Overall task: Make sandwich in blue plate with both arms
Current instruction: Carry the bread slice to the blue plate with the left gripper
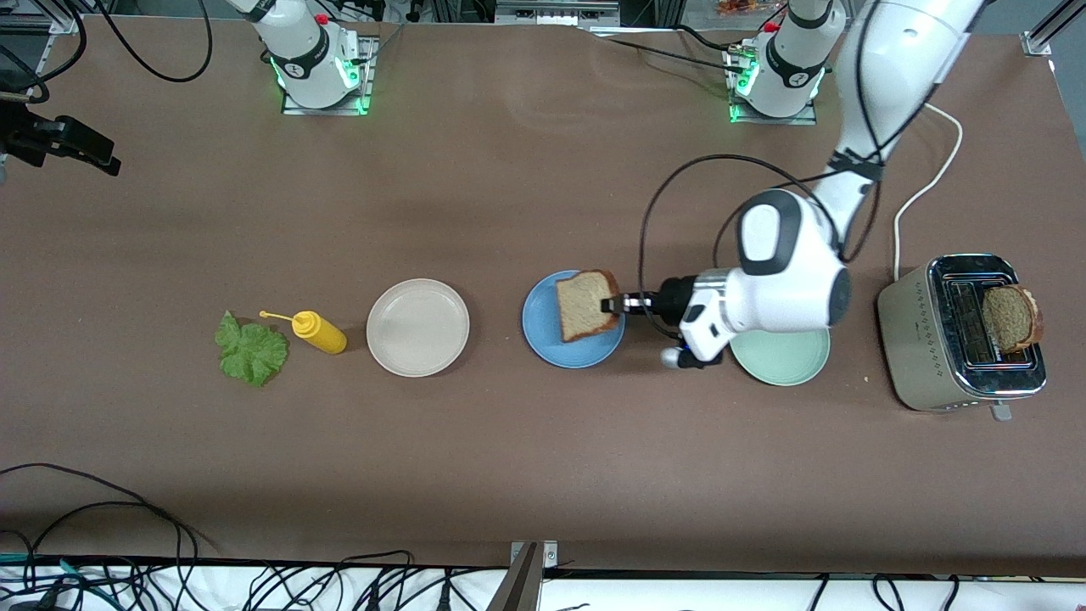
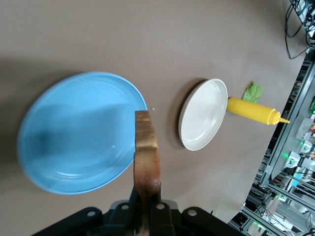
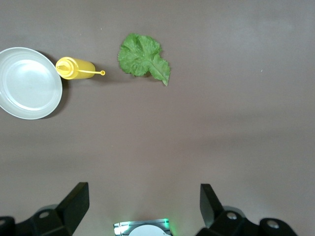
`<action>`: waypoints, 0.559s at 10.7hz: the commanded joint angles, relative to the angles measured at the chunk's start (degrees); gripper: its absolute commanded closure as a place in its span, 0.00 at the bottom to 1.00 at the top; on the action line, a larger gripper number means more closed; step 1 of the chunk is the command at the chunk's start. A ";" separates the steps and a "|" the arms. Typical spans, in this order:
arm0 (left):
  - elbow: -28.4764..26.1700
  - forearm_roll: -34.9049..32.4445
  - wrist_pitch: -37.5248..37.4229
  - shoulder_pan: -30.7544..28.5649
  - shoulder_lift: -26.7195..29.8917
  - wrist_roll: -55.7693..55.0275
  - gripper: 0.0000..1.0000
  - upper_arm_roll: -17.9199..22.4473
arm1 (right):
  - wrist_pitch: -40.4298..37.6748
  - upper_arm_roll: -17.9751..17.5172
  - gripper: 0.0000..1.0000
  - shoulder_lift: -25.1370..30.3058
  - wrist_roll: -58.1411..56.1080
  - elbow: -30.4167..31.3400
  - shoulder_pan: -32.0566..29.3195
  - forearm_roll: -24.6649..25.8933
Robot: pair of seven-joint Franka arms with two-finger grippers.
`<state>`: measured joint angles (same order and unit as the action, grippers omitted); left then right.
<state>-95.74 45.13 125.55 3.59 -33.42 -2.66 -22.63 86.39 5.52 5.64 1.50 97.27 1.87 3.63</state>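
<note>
On the brown desk (image 1: 509, 170) your left gripper (image 1: 612, 305) is clamped on a bread slice (image 1: 585, 304) over the blue plate (image 1: 543, 339), apparently for lowering flat, while your right gripper (image 3: 142, 206) waits with fingers spread high above the bare table at its end.

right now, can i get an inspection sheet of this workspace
surface: brown tabletop, no spills seen
job's things: round blue plate holds nothing yet; square brown bread slice held on edge over it; second bread slice standing in the silver toaster; ruffled green lettuce leaf lying flat toward the right arm's end
clutter: yellow squeeze bottle on its side, cream plate, mint-green plate
grippers: left end effector shut on the bread slice; right end effector open, waiting above the table
cables: black loops on the left arm, white toaster lead
surroundings: cable tangle along the table edge nearest the camera
</note>
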 commanded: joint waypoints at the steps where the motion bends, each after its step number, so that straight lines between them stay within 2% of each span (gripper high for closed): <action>1: -3.40 9.51 4.79 1.33 -3.04 15.08 1.00 0.40 | -1.75 0.10 0.00 -0.28 -1.14 -1.30 -0.03 0.59; 2: -3.31 10.58 4.96 1.16 -4.19 18.27 1.00 0.48 | -1.93 1.06 0.00 -0.19 -2.88 -1.30 -0.03 0.24; 6: -2.78 12.86 5.05 0.98 -6.39 23.12 0.97 0.48 | -1.93 0.90 0.00 -0.81 -3.25 -1.21 0.50 0.24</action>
<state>-99.34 53.90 130.39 4.46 -38.64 15.59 -21.92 85.69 6.23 5.58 -0.74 97.27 1.90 3.63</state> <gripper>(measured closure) 0.912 0.000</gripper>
